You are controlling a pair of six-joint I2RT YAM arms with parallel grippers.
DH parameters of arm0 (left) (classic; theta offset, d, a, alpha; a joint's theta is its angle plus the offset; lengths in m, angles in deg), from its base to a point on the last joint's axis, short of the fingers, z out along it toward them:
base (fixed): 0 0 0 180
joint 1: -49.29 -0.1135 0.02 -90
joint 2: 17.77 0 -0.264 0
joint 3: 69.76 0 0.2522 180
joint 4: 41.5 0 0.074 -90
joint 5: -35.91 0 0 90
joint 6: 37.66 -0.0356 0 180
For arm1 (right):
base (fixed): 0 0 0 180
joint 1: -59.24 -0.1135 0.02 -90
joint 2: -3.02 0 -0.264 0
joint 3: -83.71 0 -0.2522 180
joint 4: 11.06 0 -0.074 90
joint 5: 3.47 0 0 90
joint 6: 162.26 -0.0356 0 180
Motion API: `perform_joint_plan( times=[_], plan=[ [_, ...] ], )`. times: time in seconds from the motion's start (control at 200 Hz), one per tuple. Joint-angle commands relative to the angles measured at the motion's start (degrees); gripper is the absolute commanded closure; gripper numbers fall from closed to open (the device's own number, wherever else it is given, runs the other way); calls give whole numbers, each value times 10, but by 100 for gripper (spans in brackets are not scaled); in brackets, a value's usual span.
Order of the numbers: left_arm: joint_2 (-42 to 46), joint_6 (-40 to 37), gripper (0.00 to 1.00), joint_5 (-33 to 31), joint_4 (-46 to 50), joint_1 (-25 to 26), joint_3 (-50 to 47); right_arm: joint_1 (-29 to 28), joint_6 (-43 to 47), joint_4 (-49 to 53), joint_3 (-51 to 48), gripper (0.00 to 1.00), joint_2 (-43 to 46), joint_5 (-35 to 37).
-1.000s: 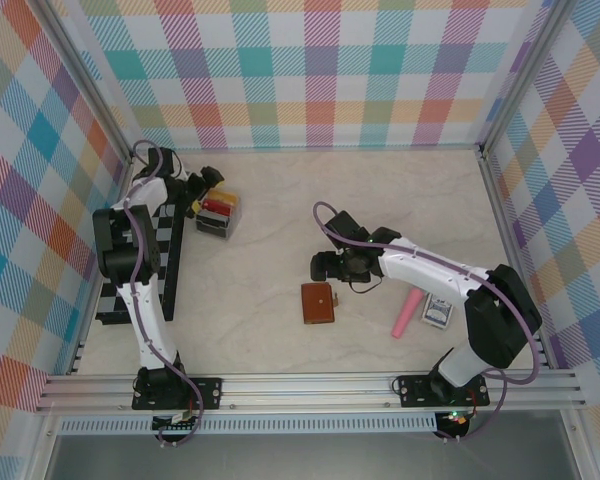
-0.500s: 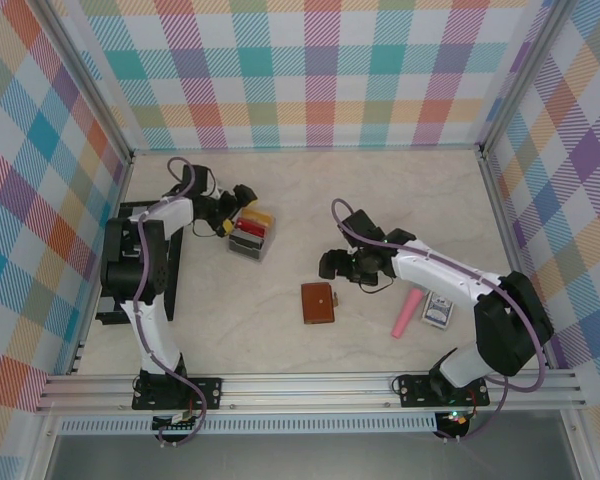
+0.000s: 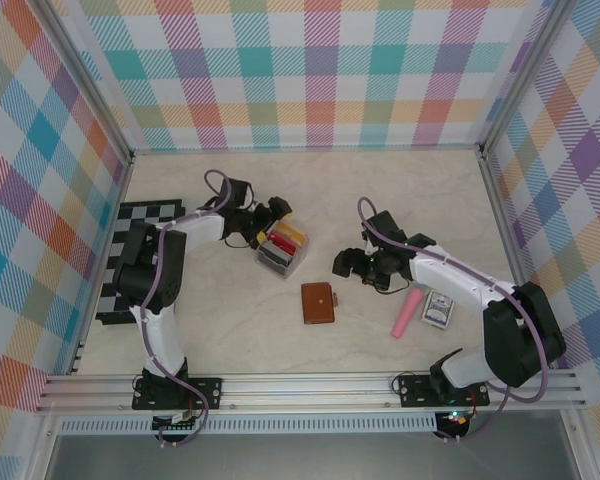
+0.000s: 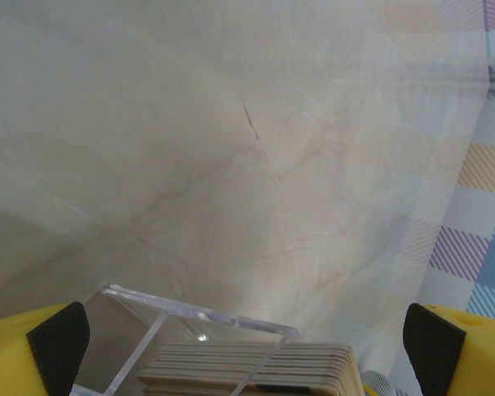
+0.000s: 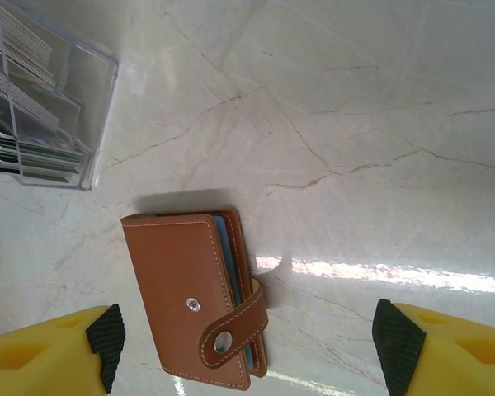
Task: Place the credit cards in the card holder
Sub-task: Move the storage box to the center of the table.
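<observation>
Across the enclosure, a pale marbled surface (image 3: pixel 380 185) runs to plaid-patterned walls (image 3: pixel 320 70) on three sides and an aluminium rail (image 3: pixel 310 385) at the near edge. Its broadest bare stretch lies along the far wall, and another lies between the arm bases. A black-and-white checkered mat (image 3: pixel 128 218) lies against the left wall.

Left of centre stands a clear plastic rack (image 3: pixel 282 252). The left claw (image 3: pixel 272 218) is spread wide on either side of it, and I cannot tell whether the pads (image 4: pixel 59 337) touch it. The right claw (image 3: pixel 347 263) is also wide and holds nothing, hovering just right of the rack and well apart from the right wall.

Near the middle, just nearer than the rack and apart from it, lies the brown leather card holder (image 3: pixel 319 302). It is flat and folded shut, its strap snapped over the free edge, with pale blue showing at the side.

A pink stick (image 3: pixel 407 313) and a small patterned box (image 3: pixel 438 309) lie side by side by the right arm.

Smallest are the credit cards (image 3: pixel 286 242), red, yellow and dark, standing upright in the rack.
</observation>
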Motion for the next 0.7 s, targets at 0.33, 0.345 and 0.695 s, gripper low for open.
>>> perform_joint_plan(
  times=[0.33,0.345,0.695],
  plan=[
    [-37,23,0,13,-17,78,77,23,-9,-10,-31,22,38,-18],
    [-40,23,0,14,-15,80,81,23,-9,-10,-31,22,39,-18],
    [65,-67,0,-147,159,82,113,25,26,-1,-8,22,29,-9]
  ],
)
